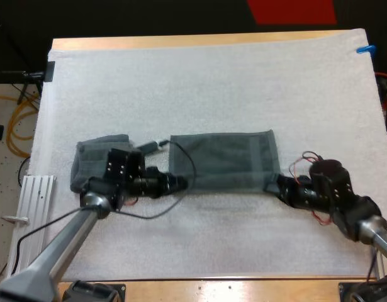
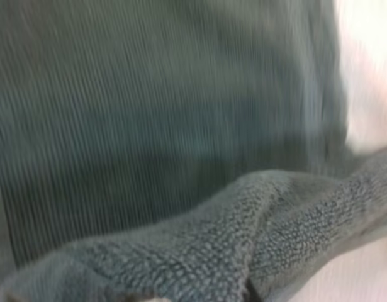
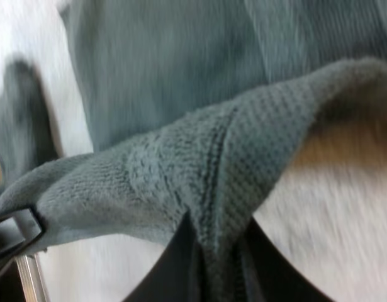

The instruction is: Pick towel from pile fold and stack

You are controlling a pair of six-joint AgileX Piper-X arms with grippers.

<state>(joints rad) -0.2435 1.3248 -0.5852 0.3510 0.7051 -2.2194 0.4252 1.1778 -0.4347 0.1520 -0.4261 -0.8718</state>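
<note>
Grey-green towel [image 1: 221,160] lies flat mid-mat, and the fold looks barely begun.
High view: left gripper [image 1: 179,184] and right gripper [image 1: 273,184] sit at its near corners; a second towel [image 1: 95,157] lies to the left. Left wrist view: raised hem close by, grip impossible to tell. Right wrist view: fingers [image 3: 171,270] pinch the corner; folding and stacking are yet to do.

On mat [image 1: 212,82]: flat towel [image 1: 221,160] centre, second towel [image 1: 95,157] left.

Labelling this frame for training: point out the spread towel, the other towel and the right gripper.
spread towel [image 1: 221,157], high view, middle of its flat top.
other towel [image 1: 90,160], high view, its left part.
right gripper [image 1: 272,183], high view, between its fingertips.
</note>
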